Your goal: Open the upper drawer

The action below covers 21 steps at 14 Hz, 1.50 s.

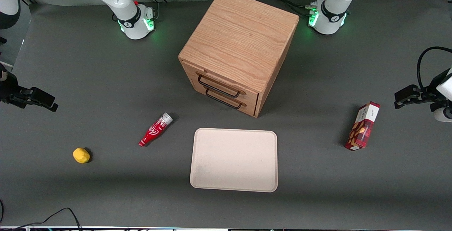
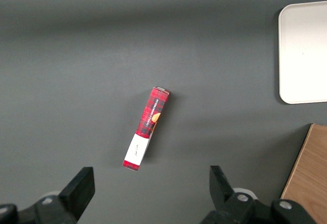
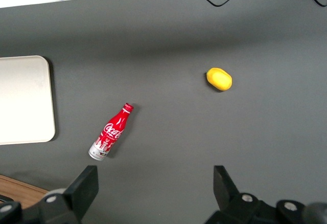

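Front view: upper drawer (image 1: 220, 82) flush in the cabinet (image 1: 240, 47), mid-bench, handle untouched; task not begun. Gripper (image 1: 49, 104) hangs well apart, toward the working arm's end.

Right wrist view: fingers (image 3: 84, 185) spread wide, empty, above bottle (image 3: 110, 132) and lemon (image 3: 219, 79).

Remaining: approach, grasp handle, pull.

Even, diffuse overhead light fills all three views, leaving the matte grey worktop (image 1: 70, 82) free of glare. Shadows are soft and short: a faint one hugs the cabinet (image 1: 240, 47), small ones sit beside the red bottle (image 1: 155, 130) and the yellow object (image 1: 81, 155). The pale tray (image 1: 234, 160) looks nearly washed out. Green lamps glow at the arm bases. The open pincer (image 3: 156, 193) appears dark and slightly soft at close range.
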Each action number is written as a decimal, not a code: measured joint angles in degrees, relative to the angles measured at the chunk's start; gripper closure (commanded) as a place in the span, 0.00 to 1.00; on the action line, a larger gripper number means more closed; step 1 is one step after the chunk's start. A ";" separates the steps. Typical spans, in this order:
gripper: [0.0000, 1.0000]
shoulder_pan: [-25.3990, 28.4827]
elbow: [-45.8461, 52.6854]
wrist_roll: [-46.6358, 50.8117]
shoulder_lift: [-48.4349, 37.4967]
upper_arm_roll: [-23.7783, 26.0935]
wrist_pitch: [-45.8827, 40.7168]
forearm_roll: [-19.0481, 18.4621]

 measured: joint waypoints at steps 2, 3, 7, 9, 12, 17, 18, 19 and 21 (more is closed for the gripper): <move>0.00 0.00 0.00 0.00 0.02 0.01 0.00 0.00; 0.00 -0.04 0.00 0.00 0.08 0.01 0.00 0.03; 0.00 -0.70 0.17 -1.44 0.22 0.02 0.00 4.71; 0.00 -0.59 0.71 -3.13 0.19 0.57 -0.62 5.25; 0.00 0.70 1.38 -7.82 0.07 1.92 -1.56 5.49; 0.00 4.50 1.46 -8.83 0.17 6.18 -1.60 5.52; 0.00 5.80 1.45 -8.93 0.31 6.49 -1.59 5.27; 0.00 7.51 1.45 -9.16 0.51 6.65 -1.59 4.48; 0.00 11.93 1.45 -9.26 1.21 6.85 -1.56 3.16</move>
